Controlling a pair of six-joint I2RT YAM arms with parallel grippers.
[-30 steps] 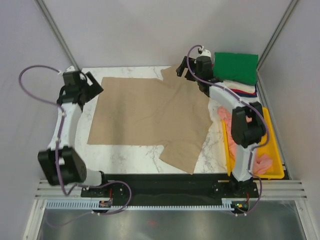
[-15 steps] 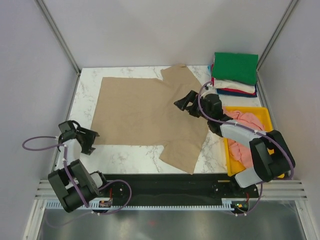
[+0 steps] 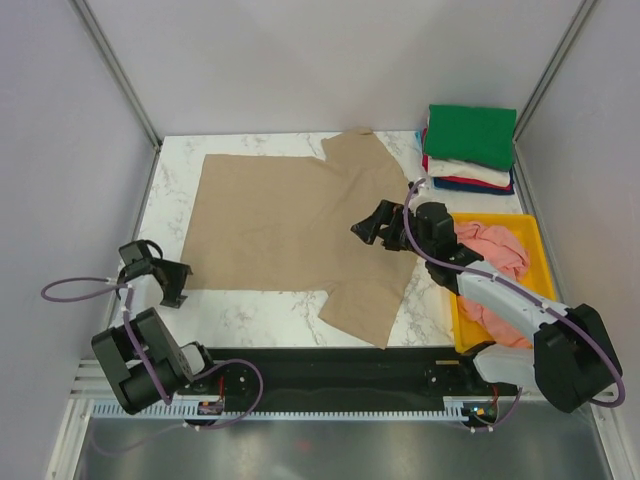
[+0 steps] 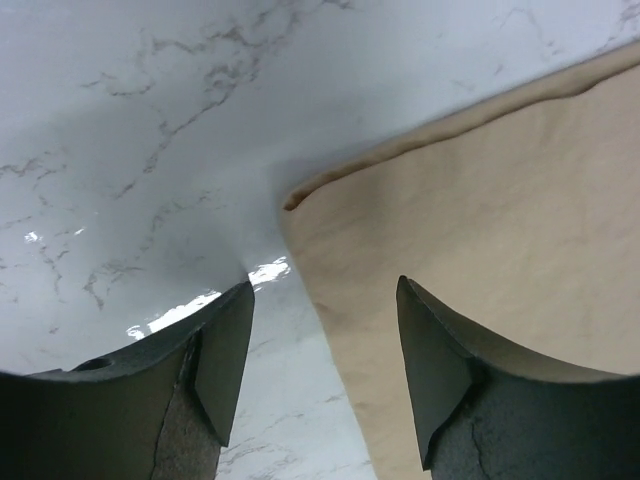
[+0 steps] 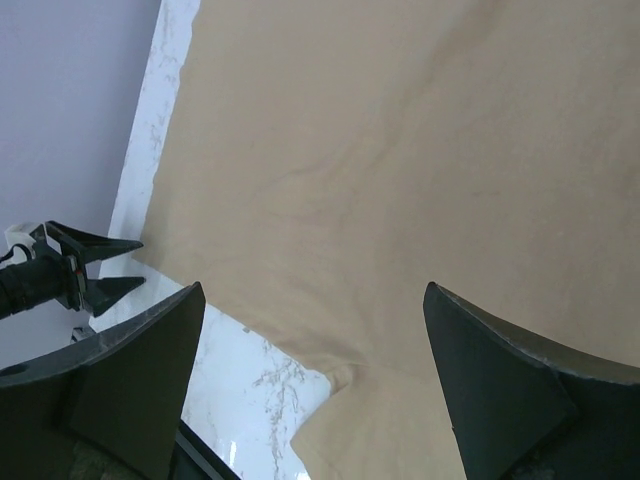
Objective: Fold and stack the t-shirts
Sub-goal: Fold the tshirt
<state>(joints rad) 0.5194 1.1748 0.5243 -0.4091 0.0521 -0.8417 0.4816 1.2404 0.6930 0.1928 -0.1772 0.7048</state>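
A tan t-shirt (image 3: 285, 220) lies spread flat on the marble table, one sleeve toward the back and one toward the near edge. My left gripper (image 3: 181, 284) is low at the shirt's near-left corner. In the left wrist view the gripper (image 4: 322, 288) is open, and the tan shirt's (image 4: 500, 220) hem edge runs under the gap between its jaws. My right gripper (image 3: 366, 223) hovers open above the shirt's right side. In the right wrist view this gripper (image 5: 312, 292) has only the tan cloth (image 5: 400, 150) below it and holds nothing. Folded t-shirts (image 3: 470, 135) sit stacked at the back right, green on top.
A yellow tray (image 3: 457, 312) stands along the right edge with a crumpled pink t-shirt (image 3: 492, 252) in it. White, red and blue layers (image 3: 470, 178) show under the green shirt. Bare marble (image 3: 260, 312) lies between the tan shirt and the near edge. Grey walls enclose the table.
My left arm swung from the shirt's far-left side back to its near-left corner, and its jaws narrowed. My right arm came from the back right to above the shirt's right middle.
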